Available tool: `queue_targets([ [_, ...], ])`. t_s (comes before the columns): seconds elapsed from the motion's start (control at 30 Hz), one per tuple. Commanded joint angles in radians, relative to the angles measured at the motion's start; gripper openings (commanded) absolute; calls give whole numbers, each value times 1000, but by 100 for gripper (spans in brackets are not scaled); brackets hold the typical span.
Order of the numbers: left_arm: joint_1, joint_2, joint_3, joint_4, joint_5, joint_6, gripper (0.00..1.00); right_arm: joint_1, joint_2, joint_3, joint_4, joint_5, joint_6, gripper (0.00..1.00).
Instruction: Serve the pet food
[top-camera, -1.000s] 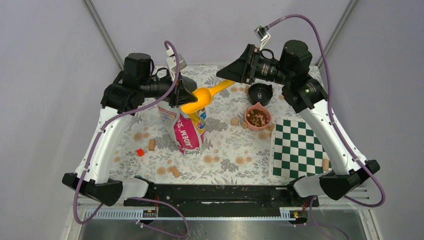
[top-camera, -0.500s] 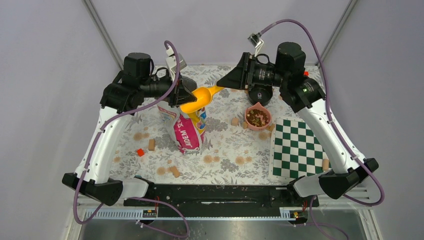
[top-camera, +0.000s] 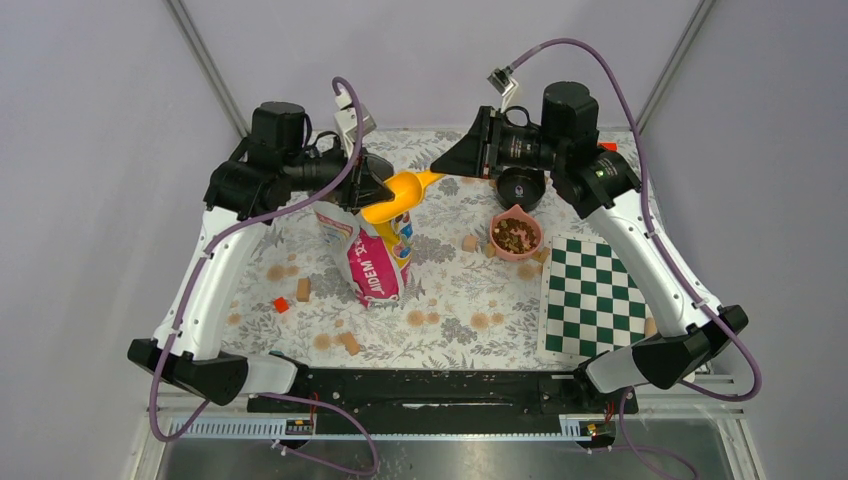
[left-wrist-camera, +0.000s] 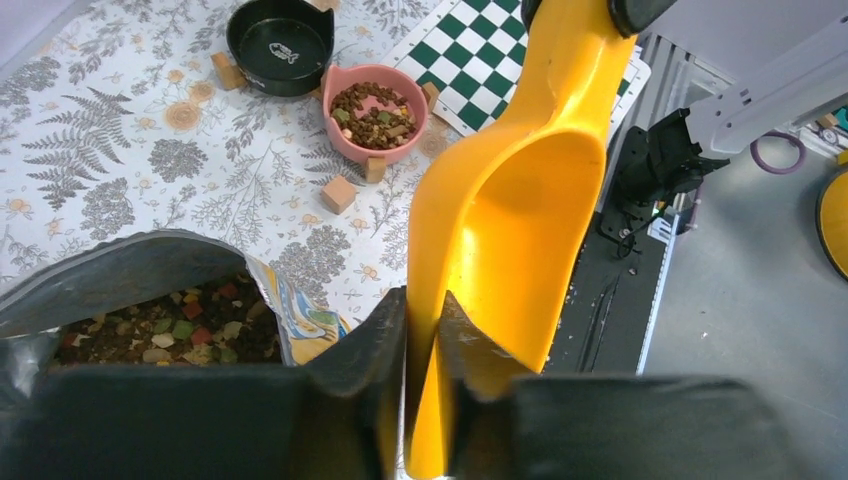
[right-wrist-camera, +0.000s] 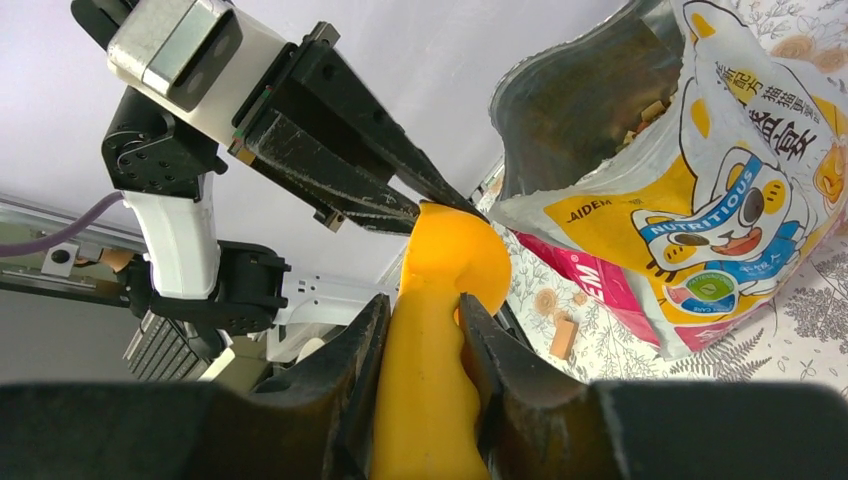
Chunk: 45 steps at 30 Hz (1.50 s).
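A yellow scoop (top-camera: 396, 197) hangs over the open top of the yellow, white and pink cat-food bag (top-camera: 376, 258). My left gripper (top-camera: 383, 190) is shut on the scoop's bowl rim (left-wrist-camera: 425, 400). My right gripper (top-camera: 441, 171) is shut on its handle (right-wrist-camera: 430, 380). In the left wrist view the scoop bowl (left-wrist-camera: 520, 190) looks empty. The pet food, mixed brown, red and tan kibble (left-wrist-camera: 165, 330), shows inside the bag mouth, and more (top-camera: 514, 234) fills a pink bowl (top-camera: 530, 250). In the right wrist view the bag (right-wrist-camera: 690, 200) stands just beyond the scoop.
A black bowl (top-camera: 521, 188) sits behind the pink bowl, partly under my right arm. A green-and-white checkered mat (top-camera: 595, 295) lies at the right. Several tan wooden cubes (top-camera: 348, 341) and a small red block (top-camera: 281, 304) are scattered on the floral cloth (top-camera: 450, 290).
My right gripper has closed on the handle, and less handle shows. The scoop tilted slightly. My left arm has barely moved.
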Motion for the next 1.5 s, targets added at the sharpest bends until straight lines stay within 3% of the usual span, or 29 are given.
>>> queue_targets([
  [0.0, -7, -1, 52, 61, -69, -11, 34, 22, 0, 48, 15, 6, -4, 0],
  [0.07, -6, -11, 47, 85, -153, -45, 61, 22, -4, 46, 12, 49, -13, 0],
  [0.1, -5, -20, 38, 104, -216, -71, 68, 21, -8, 43, 6, 78, -23, 0],
  [0.27, 41, -68, -8, 166, -547, -212, 81, 17, -25, 40, -28, 210, -72, 0],
  [0.4, 160, -49, -6, 80, -804, -356, 84, 16, -35, 38, -57, 304, -112, 0],
  [0.53, 267, -2, -41, -15, -827, -436, 79, 16, -32, 44, -63, 349, -131, 0],
  [0.83, 284, 55, -118, -24, -717, -457, 65, 17, -23, 61, -80, 395, -154, 0],
  [0.87, 286, 62, -119, -24, -715, -459, 61, 16, -26, 61, -80, 402, -156, 0],
  [1.1, 312, 112, -7, -46, -670, -462, 0, 16, -37, 77, -80, 449, -185, 0],
  [1.47, 330, 168, 333, -37, -779, -420, 0, 14, -21, 131, -78, 479, -223, 0],
])
